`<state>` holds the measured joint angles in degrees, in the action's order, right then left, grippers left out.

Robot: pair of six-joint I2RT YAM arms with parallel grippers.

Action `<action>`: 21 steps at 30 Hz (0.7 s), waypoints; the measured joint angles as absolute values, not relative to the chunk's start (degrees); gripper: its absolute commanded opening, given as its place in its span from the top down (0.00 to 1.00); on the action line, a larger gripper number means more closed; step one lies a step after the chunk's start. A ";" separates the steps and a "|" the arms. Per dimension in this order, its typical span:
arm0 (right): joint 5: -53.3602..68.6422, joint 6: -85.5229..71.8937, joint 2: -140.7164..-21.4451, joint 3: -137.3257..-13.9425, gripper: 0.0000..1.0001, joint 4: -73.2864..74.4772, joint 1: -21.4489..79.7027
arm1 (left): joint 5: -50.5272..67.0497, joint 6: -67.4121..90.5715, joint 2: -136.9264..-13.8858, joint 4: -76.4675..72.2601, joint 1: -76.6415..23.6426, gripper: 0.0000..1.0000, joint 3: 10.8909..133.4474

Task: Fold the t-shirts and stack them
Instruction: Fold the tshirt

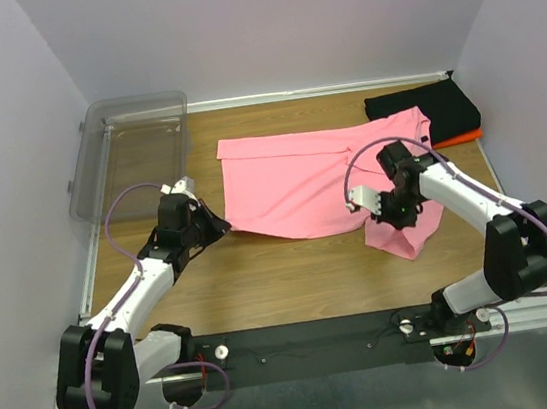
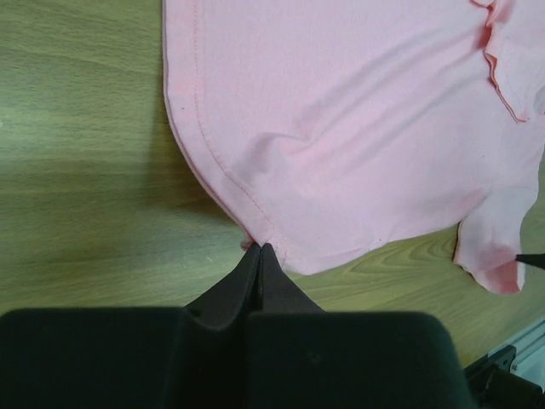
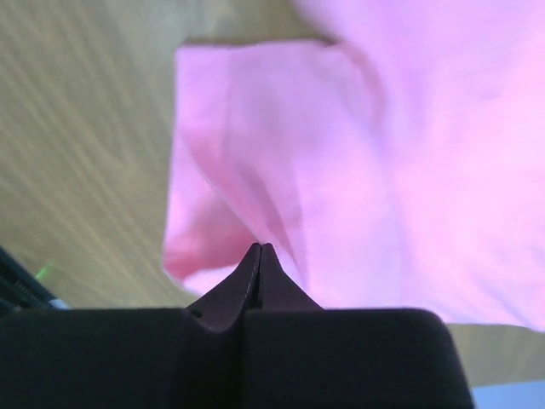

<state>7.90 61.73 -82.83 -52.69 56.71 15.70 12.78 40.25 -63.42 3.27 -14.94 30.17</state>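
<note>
Starting with the table [image 1: 295, 292], bare wood across the near half. At its far left corner, a clear bin [image 1: 136, 152]. Spread over the middle, the pink shirt [image 1: 290, 177]: mostly flat, far edge turned over in a band, one flap trailing toward the near right. At the far right corner, well apart from the bin, a folded black shirt [image 1: 422, 106] lying on an orange shirt [image 1: 461, 137], only a sliver of orange on show.

Down to the left gripper [image 2: 260, 249]: closed tight, tips together right on the stitched hem at the near left corner of the pink shirt, seemingly nipping its edge. Likewise the right gripper [image 3: 260, 249]: closed, tips pressed into the pink flap on the right side, apparently pinching a layer, though hard to confirm how deep a bite.

Handling, as a guess: light, limp, thin cloth, no stiffness at all, prone to sagging and wrinkling once lifted, not fragile. Best taken at corners and hems, thicker there thanks to the double stitching. Better lifted at both ends together and level, for a straight fold. Some risk of a thin edge slipping out of a shallow pinch.
</note>
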 measured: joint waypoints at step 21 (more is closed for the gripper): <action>0.49 62.00 -74.74 -43.57 0.40 58.67 15.70 | 13.69 39.55 -62.28 3.33 -14.59 1.00 30.17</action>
<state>0.49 62.00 -74.74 -43.57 58.67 15.70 13.69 39.55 -62.28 3.33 -14.59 30.17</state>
